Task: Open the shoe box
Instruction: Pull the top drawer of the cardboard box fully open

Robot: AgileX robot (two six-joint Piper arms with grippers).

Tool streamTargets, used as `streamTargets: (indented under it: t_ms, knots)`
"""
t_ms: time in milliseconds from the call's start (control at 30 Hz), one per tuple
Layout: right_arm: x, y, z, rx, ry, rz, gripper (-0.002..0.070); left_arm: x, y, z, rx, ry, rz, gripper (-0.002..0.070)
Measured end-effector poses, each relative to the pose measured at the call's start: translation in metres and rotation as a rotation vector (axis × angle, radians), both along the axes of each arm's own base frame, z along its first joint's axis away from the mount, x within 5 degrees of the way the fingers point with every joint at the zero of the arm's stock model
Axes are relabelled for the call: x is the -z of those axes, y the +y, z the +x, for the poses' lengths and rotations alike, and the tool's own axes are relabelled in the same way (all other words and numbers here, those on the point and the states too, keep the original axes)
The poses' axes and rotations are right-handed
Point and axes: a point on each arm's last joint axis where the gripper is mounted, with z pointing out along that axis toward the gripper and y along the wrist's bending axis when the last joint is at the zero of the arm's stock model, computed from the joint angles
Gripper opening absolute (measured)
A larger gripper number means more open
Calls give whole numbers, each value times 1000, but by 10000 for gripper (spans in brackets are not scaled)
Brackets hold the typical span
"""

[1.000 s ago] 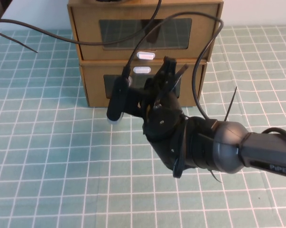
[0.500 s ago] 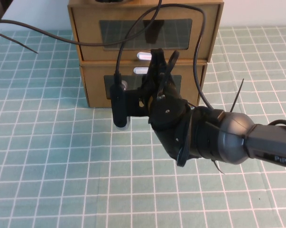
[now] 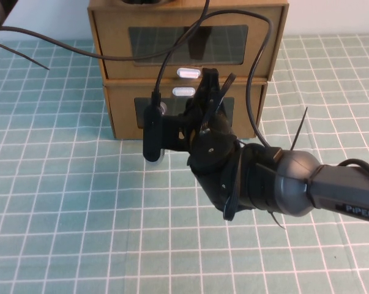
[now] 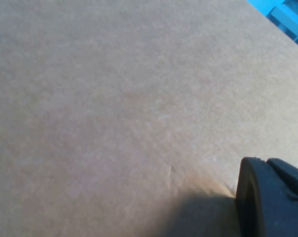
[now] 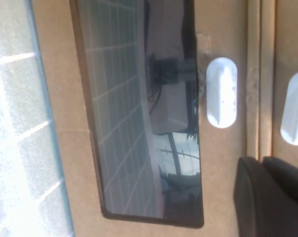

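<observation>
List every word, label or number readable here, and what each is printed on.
"PiPER": on the right arm, near the high view's right edge.
Shoe boxes: no readable text.
Right gripper, before the lower box's handle: none.
Left gripper, against bare cardboard: none.

Reaches in from four o'clock with the right arm (image 3: 331, 193), wrist rolled, right gripper (image 3: 212, 82) pointing to twelve just above centre with fingers pressed together, and holds the left gripper (image 4: 267, 197) closed too, outside the high view.
</observation>
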Motion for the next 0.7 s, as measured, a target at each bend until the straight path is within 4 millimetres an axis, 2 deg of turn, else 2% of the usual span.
streamTargets:
  t_ms: [233,700]
  knots:
    - [0,-1,1,2,0,0,-6,0,0,0,0,0,0,-5]
    - [0,-1,0,10,9,11,-6,14,-5,9,3,37,-29,-5]
